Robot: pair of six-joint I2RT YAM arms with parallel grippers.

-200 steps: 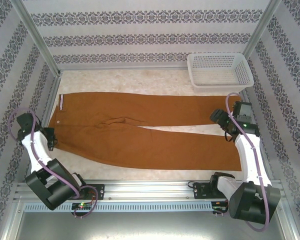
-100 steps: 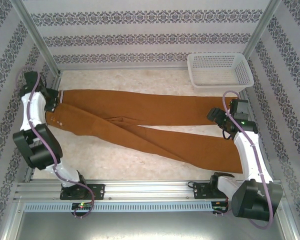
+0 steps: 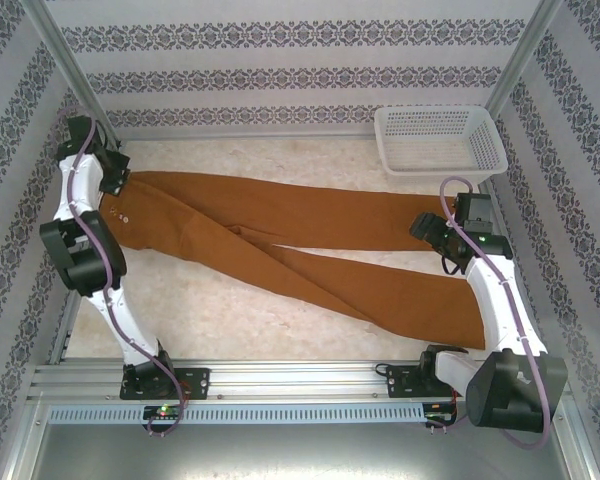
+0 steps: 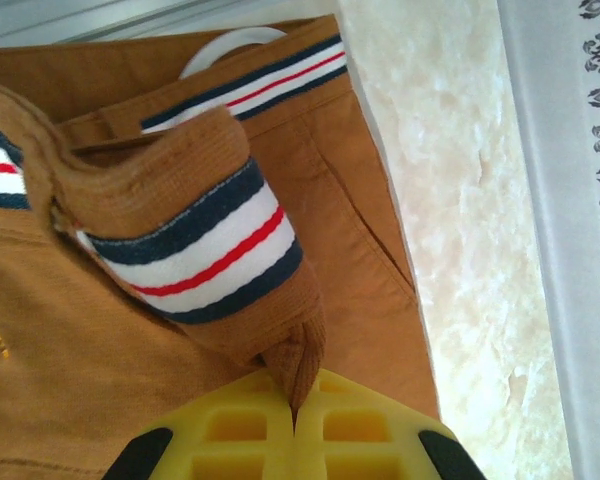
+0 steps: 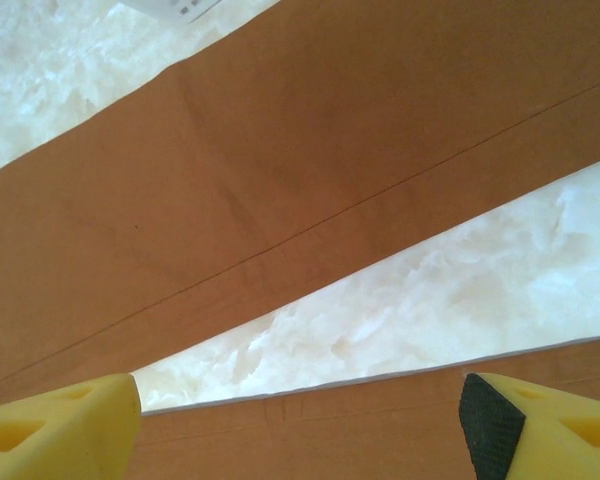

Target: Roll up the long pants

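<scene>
The long pants [image 3: 280,215] are rust-brown and lie across the table, waist at the far left, both legs running right and lying one over the other near the crotch. My left gripper [image 3: 117,180] is at the far-left corner, shut on a fold of the waistband [image 4: 280,350]. The waistband's navy, white and red striped lining [image 4: 195,240] is turned outward above the yellow fingers [image 4: 230,430]. My right gripper [image 3: 432,232] hovers open over the leg ends. In the right wrist view its jaws stand wide apart above the bare wedge between the two legs [image 5: 280,150], with nothing between them.
A white slotted basket [image 3: 440,140] stands at the back right corner. Patterned walls and metal posts close in the marbled table [image 3: 230,320] on three sides. The left wall is close to my left gripper.
My left arm has carried the near waistband corner from the front left to the far left, folding the waist over and dragging the near leg diagonal. The right gripper has barely moved.
</scene>
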